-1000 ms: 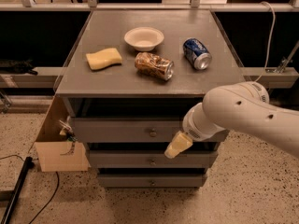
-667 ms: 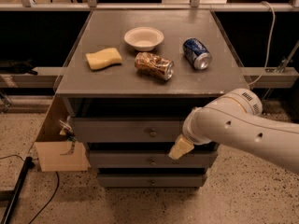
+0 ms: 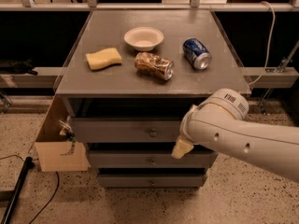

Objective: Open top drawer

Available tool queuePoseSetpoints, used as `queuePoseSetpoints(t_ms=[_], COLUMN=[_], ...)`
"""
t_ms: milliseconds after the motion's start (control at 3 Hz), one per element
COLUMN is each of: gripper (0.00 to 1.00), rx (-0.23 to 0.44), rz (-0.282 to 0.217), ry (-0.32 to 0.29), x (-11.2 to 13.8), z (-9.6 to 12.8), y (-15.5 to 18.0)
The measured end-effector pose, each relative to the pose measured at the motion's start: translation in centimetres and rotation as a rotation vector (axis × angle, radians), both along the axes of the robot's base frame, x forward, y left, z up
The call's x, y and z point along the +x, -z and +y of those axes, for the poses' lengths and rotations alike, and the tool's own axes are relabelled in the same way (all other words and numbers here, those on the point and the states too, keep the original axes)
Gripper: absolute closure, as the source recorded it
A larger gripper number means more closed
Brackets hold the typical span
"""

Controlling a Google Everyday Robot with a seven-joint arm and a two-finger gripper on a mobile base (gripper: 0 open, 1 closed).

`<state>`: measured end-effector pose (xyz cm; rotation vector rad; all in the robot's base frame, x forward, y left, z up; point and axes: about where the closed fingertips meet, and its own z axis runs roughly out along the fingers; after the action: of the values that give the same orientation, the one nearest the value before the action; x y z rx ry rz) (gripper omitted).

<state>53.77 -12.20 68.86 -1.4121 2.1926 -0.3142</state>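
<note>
Three drawers (image 3: 117,130) (image 3: 121,159) (image 3: 126,179), two cans (image 3: 196,53) (image 3: 153,65), one bowl (image 3: 144,38), one sponge (image 3: 103,58), one gripper (image 3: 181,148) in front of the drawers.

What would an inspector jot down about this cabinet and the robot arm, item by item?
Surface: grey cabinet top, holding four things.
Job's things: top drawer, brass knob at centre, nothing gripping it.
Clutter: white bowl, yellow sponge, crushed brown can, blue can on its side.
Grippers: gripper right of and below the knob, before the drawer fronts.
Cables: black cable on floor at left; pale cable at right.
Surroundings: speckled floor; cardboard box left of cabinet.
</note>
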Motion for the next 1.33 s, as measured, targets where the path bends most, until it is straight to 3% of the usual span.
queuePoseSetpoints(t_ms=[667,1333], gripper=[0.0,0.0], rx=[-0.038,-0.108], rz=[-0.02,-0.087], ry=[-0.022,-0.095], x=[0.8,4.3], z=[0.1,1.7], y=[0.3,1.0])
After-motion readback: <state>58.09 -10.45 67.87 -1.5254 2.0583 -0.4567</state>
